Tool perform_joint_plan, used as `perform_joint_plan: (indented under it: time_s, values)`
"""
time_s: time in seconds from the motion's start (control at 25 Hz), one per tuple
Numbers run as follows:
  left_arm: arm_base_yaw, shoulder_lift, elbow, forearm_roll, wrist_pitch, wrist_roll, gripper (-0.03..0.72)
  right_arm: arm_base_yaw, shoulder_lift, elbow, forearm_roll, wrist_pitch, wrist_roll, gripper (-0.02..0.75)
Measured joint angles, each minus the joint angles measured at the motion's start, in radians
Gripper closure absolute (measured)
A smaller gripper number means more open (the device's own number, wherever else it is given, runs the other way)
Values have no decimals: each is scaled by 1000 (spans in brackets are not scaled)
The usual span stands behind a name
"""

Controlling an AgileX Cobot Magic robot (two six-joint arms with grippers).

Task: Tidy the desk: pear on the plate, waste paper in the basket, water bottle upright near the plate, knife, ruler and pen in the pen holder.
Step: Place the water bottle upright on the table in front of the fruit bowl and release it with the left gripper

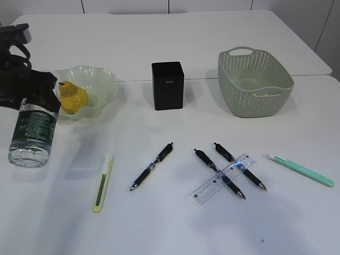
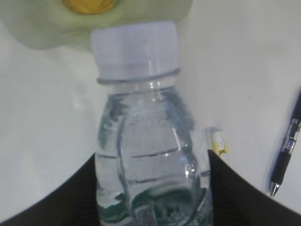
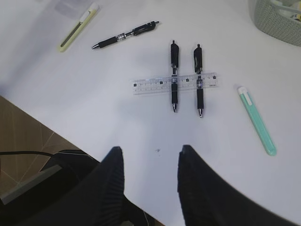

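your left gripper [image 2: 153,188] is clamped on the water bottle [image 1: 33,135], one dark finger on each side of the clear body. in the exterior view the bottle hangs upright above the table [image 1: 170,228] at the far left, cap up under the arm, green label showing, just in front of the plate [image 1: 101,85]. in the left wrist view its white cap [image 2: 135,47] sits right by the plate's pale green rim.

the pear [image 1: 71,97] already lies in the plate, on its left side.

your right gripper [image 3: 150,174] is empty, its two fingers spread over bare table near the front edge, holding nothing.

the black pen holder [image 1: 168,85] stands in the middle of the table, between the plate and the green basket [image 1: 255,82]. something pale lies inside the basket, but you cannot tell what it is.

still out on the table: the yellow-green knife [image 1: 103,183] front left, lying lengthwise; one black pen [image 1: 151,166] just right of it, at a slant; two more black pens [image 1: 219,173] side by side with the clear ruler [image 1: 224,171] lying across both of them; and a mint-green knife [image 1: 301,170] at the right, apart from the rest.
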Motion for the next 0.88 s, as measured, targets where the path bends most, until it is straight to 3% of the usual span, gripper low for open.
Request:
perform_joint_plan:
  time_s: [0.24,0.88]
  values:
    - [0,-80,65,17,-68,0,294,0,0,0,0,0,0,423]
    - [0,-324,388,21,-270,6,294,0,0,0,0,0,0,423]
